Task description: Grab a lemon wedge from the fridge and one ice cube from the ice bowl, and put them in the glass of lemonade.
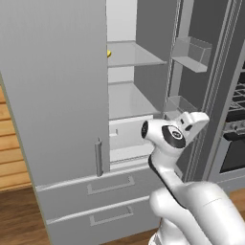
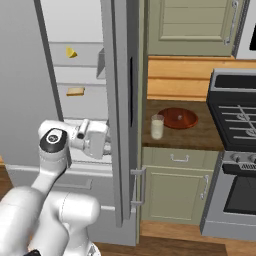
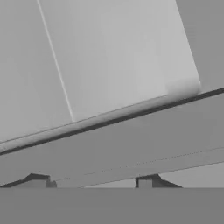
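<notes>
Fridge (image 1: 52, 95) right door swung open, left door shut; pale grey interior with shelves visible. Lemon wedge (image 2: 71, 52) sits on the upper shelf near its left edge, pointed end up, cut face paler; in the left base view just a yellow sliver (image 1: 109, 53) shows past the edge of the shut door. Long axis hard to tell at this size. Tan square slice (image 2: 75, 91) lies flat on the shelf below, also toward the left. Open shelf room to the right of both.

Gripper (image 3: 95, 183) in the hand view: two dark tips at the bottom, apart, nothing between them; facing flat grey fridge panels and a dark seam. Hand is low, at the fridge's lower interior level, well under the wedge.

Glass of lemonade (image 2: 157, 127) upright on the wooden worktop near its front edge, just right of the open door. Ice bowl (image 2: 177, 118) just beside it, to the right and behind. Stove (image 2: 235, 130) at right, sage green cabinets (image 2: 175, 190) below, wood floor.
</notes>
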